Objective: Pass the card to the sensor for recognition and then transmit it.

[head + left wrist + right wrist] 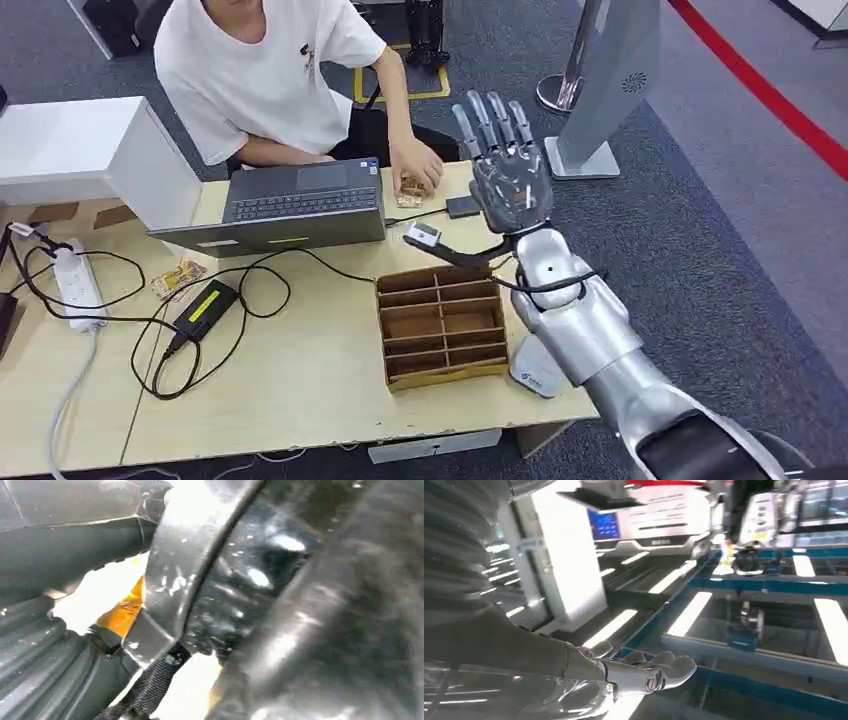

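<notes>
Item: right hand [510, 170], raised above the far right part of the table [300, 380], fingers straight and pointing up; nothing is held in it. In the right wrist view the same hand [644, 677] is seen flat and released against ceiling lights. Left hand: its state cannot be told. Item: card, taken to be the small patterned piece [411, 187] under the hand of the seated person [415, 165], beside the laptop [300, 205]; this identification is uncertain. Item: sensor, judged to be the white-grey box to the right of the wooden tray. Also listed: a compartmented wooden tray [440, 325]. Risks: a card laid against an upright, released palm may slide off if the fingers are closed late; the cables near the laptop may be snagged on descent.
</notes>
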`<state>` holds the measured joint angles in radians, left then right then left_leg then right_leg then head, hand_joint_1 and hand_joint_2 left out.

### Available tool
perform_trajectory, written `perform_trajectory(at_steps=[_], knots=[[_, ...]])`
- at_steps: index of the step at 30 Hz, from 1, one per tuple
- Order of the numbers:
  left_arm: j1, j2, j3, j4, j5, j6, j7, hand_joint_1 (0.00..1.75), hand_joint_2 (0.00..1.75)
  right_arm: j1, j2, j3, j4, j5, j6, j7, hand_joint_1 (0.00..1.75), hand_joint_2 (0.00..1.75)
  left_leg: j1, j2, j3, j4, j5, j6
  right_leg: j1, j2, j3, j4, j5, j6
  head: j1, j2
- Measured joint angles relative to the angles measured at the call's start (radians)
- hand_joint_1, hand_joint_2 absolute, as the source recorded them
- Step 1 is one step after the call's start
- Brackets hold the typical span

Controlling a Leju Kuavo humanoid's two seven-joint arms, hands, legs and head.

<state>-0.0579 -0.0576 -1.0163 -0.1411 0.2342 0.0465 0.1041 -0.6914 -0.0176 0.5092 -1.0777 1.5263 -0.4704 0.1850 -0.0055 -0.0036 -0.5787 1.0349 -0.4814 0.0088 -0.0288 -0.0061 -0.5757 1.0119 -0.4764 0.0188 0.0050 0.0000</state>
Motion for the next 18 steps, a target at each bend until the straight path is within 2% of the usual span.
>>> perform_trajectory(at_steps=[5, 8, 9, 12, 15, 18], knots=[[0.002, 0.002, 0.000, 0.000, 0.011, 0.000, -0.003, 0.00, 1.75, 0.007, -0.087, -0.057, -0.018, 0.010, 0.007, -0.005, 0.00, 1.75, -0.001, 0.001, 0.000, 0.001, 0.000, 0.000, 0.000, 0.002, -0.001, -0.001, 0.001, 0.001, 0.000, 0.000], [0.002, 0.002, 0.000, 0.000, 0.026, 0.001, -0.003, 0.00, 1.75, 0.026, -0.172, -0.101, -0.029, -0.003, 0.023, 0.023, 0.00, 1.75, -0.001, -0.003, -0.001, 0.002, 0.000, 0.001, 0.000, -0.003, -0.001, -0.001, 0.001, 0.002, -0.001, 0.000], [0.003, 0.002, 0.000, 0.000, 0.033, 0.001, -0.003, 0.00, 1.75, 0.035, -0.217, -0.132, -0.032, -0.021, 0.021, 0.026, 0.00, 1.75, -0.001, -0.007, -0.002, 0.002, 0.001, 0.003, 0.000, -0.008, 0.000, -0.001, 0.000, 0.002, 0.000, 0.000], [0.006, 0.002, 0.000, 0.000, 0.048, 0.002, -0.003, 0.00, 1.75, 0.074, -0.352, -0.248, -0.035, -0.094, 0.008, 0.001, 0.00, 1.75, -0.001, -0.013, -0.003, 0.004, 0.001, 0.004, 0.000, -0.013, 0.000, -0.002, 0.000, 0.003, 0.000, 0.000], [0.010, 0.001, 0.000, 0.000, 0.053, 0.013, 0.000, 0.00, 1.75, 0.188, -0.511, -0.415, -0.055, -0.179, 0.008, -0.022, 0.00, 1.75, -0.001, -0.017, -0.005, 0.005, -0.001, 0.007, 0.000, -0.018, 0.005, -0.004, -0.002, 0.007, 0.000, 0.000], [0.014, 0.000, 0.000, 0.000, 0.056, 0.021, 0.002, 0.00, 1.75, 0.308, -0.612, -0.596, -0.074, -0.219, 0.015, -0.060, 0.00, 1.75, -0.001, -0.017, -0.004, 0.005, -0.005, 0.009, 0.000, -0.017, 0.004, -0.005, -0.003, 0.007, 0.000, 0.000]])
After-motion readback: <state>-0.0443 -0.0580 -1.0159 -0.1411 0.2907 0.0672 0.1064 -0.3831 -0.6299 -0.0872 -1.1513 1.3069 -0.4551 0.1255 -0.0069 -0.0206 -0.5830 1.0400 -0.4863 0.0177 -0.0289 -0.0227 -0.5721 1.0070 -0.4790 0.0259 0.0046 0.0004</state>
